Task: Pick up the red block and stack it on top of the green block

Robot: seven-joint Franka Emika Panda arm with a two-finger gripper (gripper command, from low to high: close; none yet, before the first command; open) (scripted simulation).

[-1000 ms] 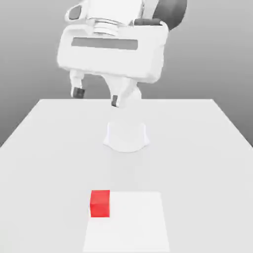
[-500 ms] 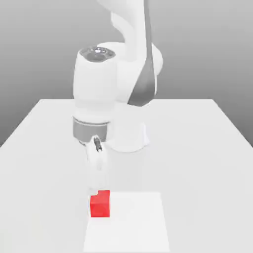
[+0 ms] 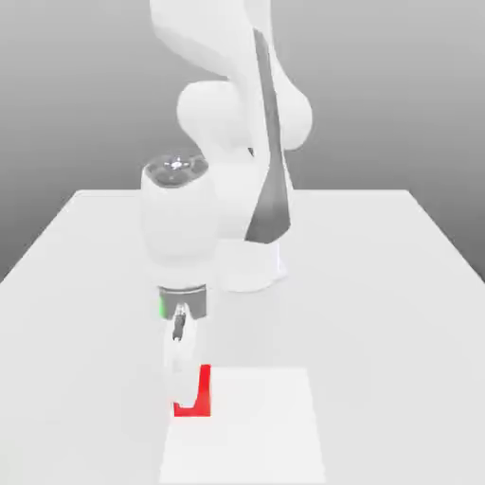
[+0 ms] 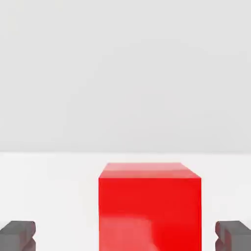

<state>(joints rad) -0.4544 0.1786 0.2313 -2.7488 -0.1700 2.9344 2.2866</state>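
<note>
The white arm has come down fast; its pincer (image 4: 125,235) now straddles the small bright red cube (image 4: 149,208) on the pale desk (image 3: 379,284), fingers spread wide apart, ready to close.

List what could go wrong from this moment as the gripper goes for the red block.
1. In the hand view the gripper is open, with a gap between each fingertip and the red block. If the fingers close unevenly, one pad may nudge the cube sideways.
2. In the exterior view the hand hides most of the red block, so a slip might go unseen there.
3. The block sits at the edge of a paler square patch; a push could slide it off.
</note>
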